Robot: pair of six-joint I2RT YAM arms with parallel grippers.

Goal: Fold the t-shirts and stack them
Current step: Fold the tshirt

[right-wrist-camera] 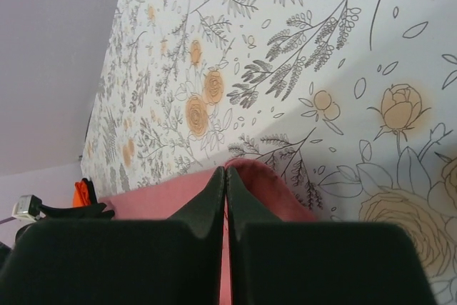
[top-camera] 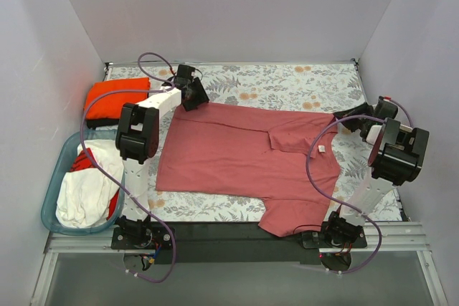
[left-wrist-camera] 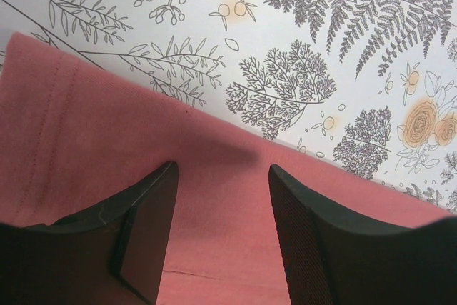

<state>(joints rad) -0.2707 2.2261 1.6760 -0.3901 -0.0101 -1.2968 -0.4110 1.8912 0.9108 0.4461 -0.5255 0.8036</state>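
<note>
A large rose-red t-shirt (top-camera: 244, 155) lies spread flat across the middle of the floral table, one sleeve hanging over the near edge. My left gripper (top-camera: 193, 94) is open, its jaws a little inside the shirt's far left edge (left-wrist-camera: 107, 126) just above the cloth. My right gripper (top-camera: 351, 118) is shut on the shirt's far right edge, and pinched cloth (right-wrist-camera: 271, 191) bulges beside the fingertips. A folded bright orange t-shirt (top-camera: 118, 97) lies at the far left on top of a black one (top-camera: 107, 121).
A clear blue bin (top-camera: 54, 198) at the near left holds white and red cloths. White walls close in the back and both sides. The floral tablecloth (top-camera: 287, 80) is bare behind the shirt. A black strip runs along the near edge.
</note>
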